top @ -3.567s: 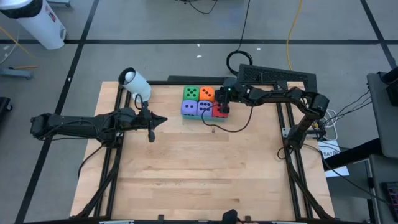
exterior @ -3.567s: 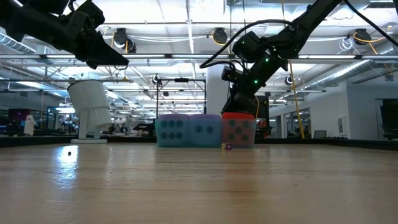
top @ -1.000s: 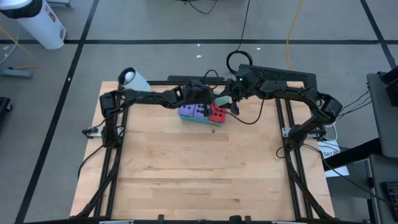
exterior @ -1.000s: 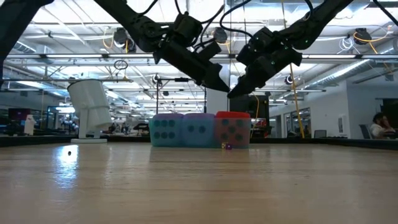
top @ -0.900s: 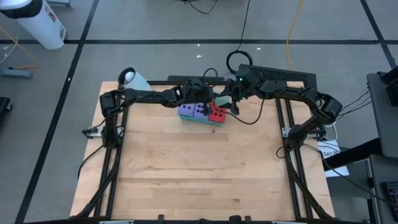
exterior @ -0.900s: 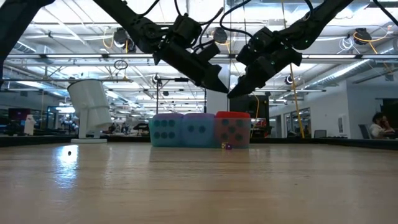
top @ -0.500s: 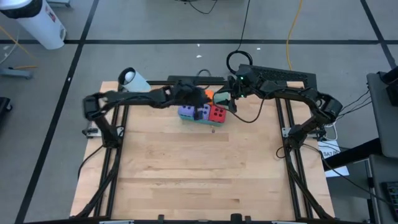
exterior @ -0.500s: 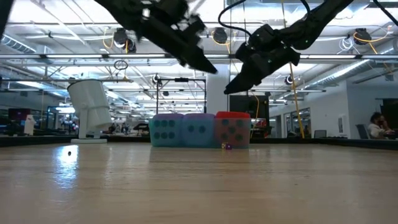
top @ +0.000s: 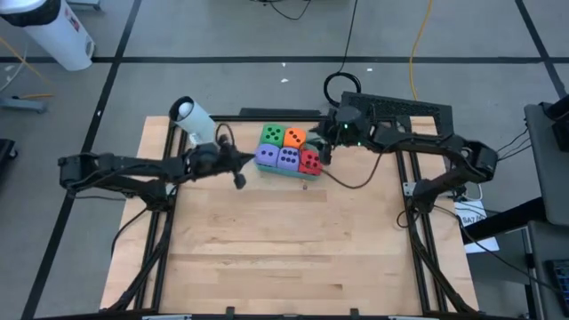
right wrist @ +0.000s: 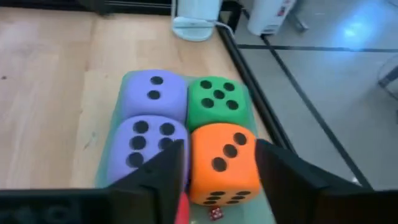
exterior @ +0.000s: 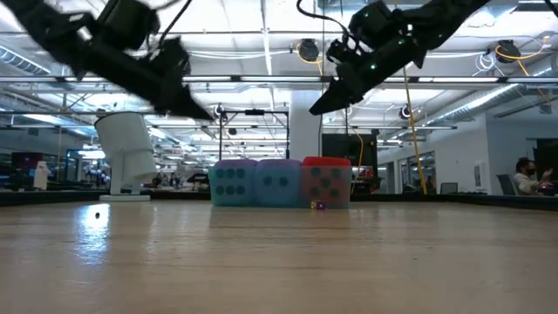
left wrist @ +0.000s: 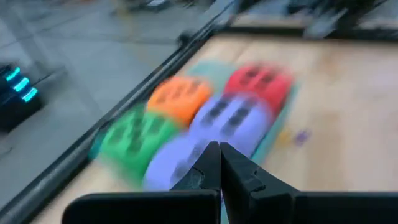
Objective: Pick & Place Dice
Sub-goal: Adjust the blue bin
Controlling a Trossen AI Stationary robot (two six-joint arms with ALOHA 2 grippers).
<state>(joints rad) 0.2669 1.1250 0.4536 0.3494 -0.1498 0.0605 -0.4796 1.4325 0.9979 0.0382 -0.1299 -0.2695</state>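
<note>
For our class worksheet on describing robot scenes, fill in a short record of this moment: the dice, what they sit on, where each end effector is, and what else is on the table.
dice: five, packed together at the table's far edge: green die, orange die, two purple dice, red die
support: see-through teal bin on the wooden table
left end effector: shut, just left of the dice, holding nothing
right end effector: open, raised above the orange die, not gripping it
other item: white cylinder at the table's far left corner

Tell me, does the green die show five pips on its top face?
Yes, in the right wrist view the green die shows five dark pips on top, beside a purple die.
</note>
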